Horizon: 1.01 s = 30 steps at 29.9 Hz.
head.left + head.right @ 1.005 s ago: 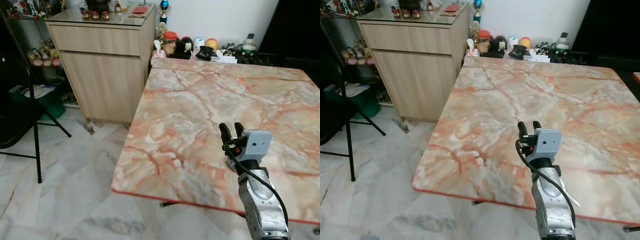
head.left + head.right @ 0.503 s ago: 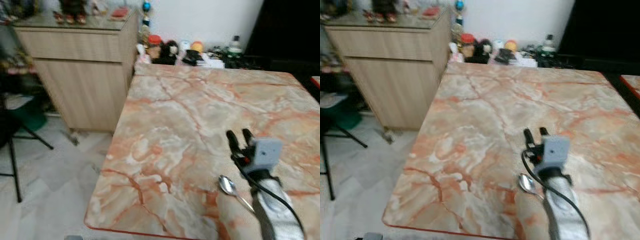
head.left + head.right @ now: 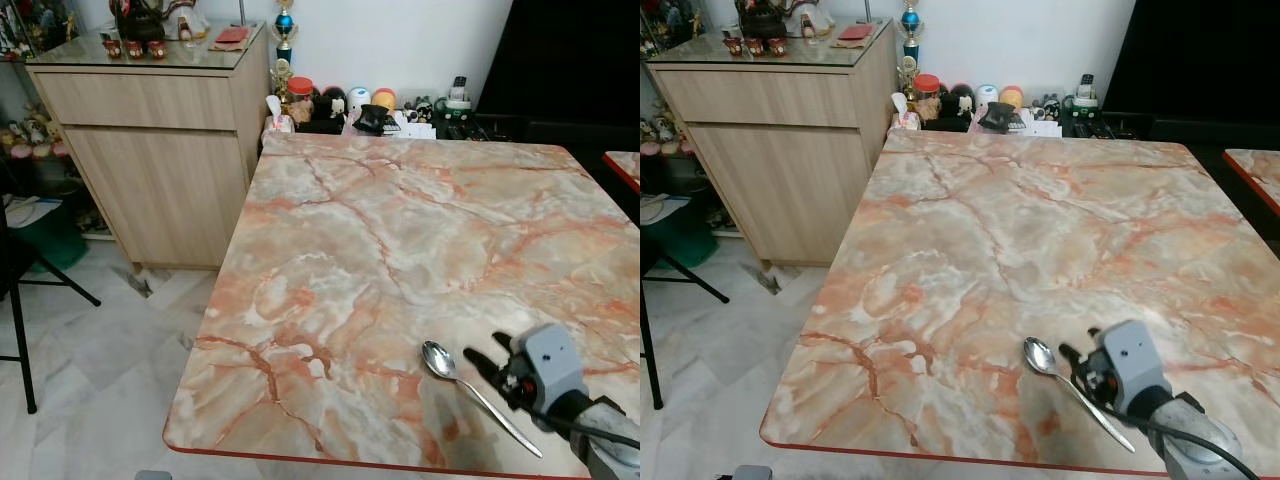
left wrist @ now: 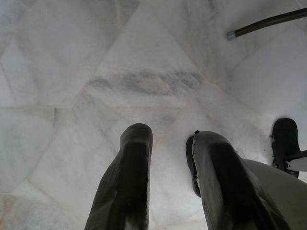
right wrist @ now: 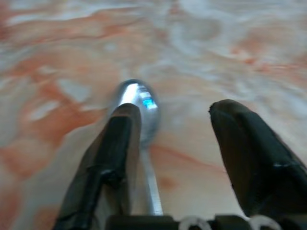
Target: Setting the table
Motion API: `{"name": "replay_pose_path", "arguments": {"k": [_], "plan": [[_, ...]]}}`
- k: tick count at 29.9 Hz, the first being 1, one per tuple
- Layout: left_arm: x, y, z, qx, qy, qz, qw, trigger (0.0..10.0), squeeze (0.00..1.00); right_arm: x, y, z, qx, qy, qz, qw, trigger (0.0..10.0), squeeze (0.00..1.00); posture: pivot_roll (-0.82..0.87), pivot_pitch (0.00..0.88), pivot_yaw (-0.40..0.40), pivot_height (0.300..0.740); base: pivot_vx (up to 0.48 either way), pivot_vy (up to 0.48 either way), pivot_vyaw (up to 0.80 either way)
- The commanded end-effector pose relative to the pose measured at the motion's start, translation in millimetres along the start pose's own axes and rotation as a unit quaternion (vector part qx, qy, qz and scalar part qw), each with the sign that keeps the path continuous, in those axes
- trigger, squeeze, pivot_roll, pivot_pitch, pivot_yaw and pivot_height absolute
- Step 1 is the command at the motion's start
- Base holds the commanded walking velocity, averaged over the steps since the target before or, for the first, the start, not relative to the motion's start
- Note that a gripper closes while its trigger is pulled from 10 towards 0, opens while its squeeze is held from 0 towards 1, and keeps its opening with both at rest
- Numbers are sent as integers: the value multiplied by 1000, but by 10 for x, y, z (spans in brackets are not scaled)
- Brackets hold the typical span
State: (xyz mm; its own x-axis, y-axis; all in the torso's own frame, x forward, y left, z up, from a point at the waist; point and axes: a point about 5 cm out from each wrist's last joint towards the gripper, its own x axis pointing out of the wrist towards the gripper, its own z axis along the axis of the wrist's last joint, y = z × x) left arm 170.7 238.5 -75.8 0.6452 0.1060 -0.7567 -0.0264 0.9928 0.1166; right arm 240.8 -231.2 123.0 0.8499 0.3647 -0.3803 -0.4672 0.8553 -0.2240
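Observation:
A silver spoon (image 3: 441, 362) lies on the pink marble table (image 3: 380, 220) near the middle of its front edge, bowl pointing away from me and handle running toward the front edge. My right gripper (image 3: 487, 356) hovers low over the spoon, open, not yet gripping it. In the right wrist view the spoon (image 5: 144, 103) lies partly under one finger (image 5: 115, 143) and the other finger stands well apart. My left gripper (image 4: 168, 136) hangs open over the white marble floor.
A wooden cabinet (image 3: 150, 120) stands at the back left. Jars, toys and small items (image 3: 350, 105) crowd the table's far edge. A black chair leg (image 3: 20, 330) is on the floor at left. A second table's red-edged corner (image 3: 625, 165) shows at right.
The camera has swung, shifting the whole scene. My right gripper has drawn back and down toward the front edge, and the spoon now lies in view on the table.

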Motion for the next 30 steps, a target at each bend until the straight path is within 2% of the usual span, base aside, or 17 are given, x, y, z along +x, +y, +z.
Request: {"name": "replay_pose_path", "arguments": {"k": [1, 2, 3, 4, 8, 11, 13, 17, 23, 27, 30], "plan": [[-13, 4, -62, 4, 15, -2, 1000, 10000, 0, 17, 82, 51, 21, -27, 28, 999, 10000, 1000, -37, 98, -13, 740, 0, 0, 0], [-14, 5, -62, 4, 15, -2, 1000, 10000, 0, 30, 99, 65, 28, -35, 35, 998, 10000, 929, -37, 98, -13, 740, 0, 0, 0], [-14, 6, -62, 3, 15, -2, 1000, 10000, 0, 31, 110, 79, 32, -36, 42, 998, 10000, 929, -37, 98, -13, 740, 0, 0, 0], [-14, 7, -63, 3, 15, -2, 1000, 10000, 0, 40, 121, 73, 37, -34, 48, 998, 10000, 0, -33, 100, -11, 740, 0, 0, 0], [-16, 13, -65, 4, 16, -3, 1000, 10000, 0, 76, 133, -34, 45, -14, 61, 997, 10000, 0, -35, 103, -8, 740, 0, 0, 0], [-17, 16, -70, 6, 18, -4, 1000, 10000, 0, 98, 79, -182, 55, -10, 44, 998, 10000, 0, -33, 110, -2, 740, 0, 0, 0], [-19, 23, -74, 7, 19, -4, 1000, 10000, 0, 90, 83, -166, 69, -20, 48, 996, 10000, 0, -31, 108, 0, 740, 0, 0, 0], [-27, 37, -92, 8, 21, -3, 1000, 10000, 0, 83, 110, -169, 66, -19, 59, 996, 10000, 0, -34, 92, 6, 740, 0, 0, 0], [-47, 70, -138, 23, 29, -7, 999, 10000, 0, 32, 104, -292, 64, -12, 66, 996, 10000, 0, -28, 10, 30, 740, 0, 0, 0], [-46, 89, -127, 28, 29, -7, 999, 10000, 0, 47, 70, -348, 61, -5, 57, 996, 10000, 0, -29, 9, 32, 740, 0, 0, 0], [-38, 98, -100, 32, 27, -7, 999, 10000, 0, 35, 48, -350, 63, -7, 57, 996, 10000, 0, -37, 47, 35, 740, 0, 0, 0]]}}
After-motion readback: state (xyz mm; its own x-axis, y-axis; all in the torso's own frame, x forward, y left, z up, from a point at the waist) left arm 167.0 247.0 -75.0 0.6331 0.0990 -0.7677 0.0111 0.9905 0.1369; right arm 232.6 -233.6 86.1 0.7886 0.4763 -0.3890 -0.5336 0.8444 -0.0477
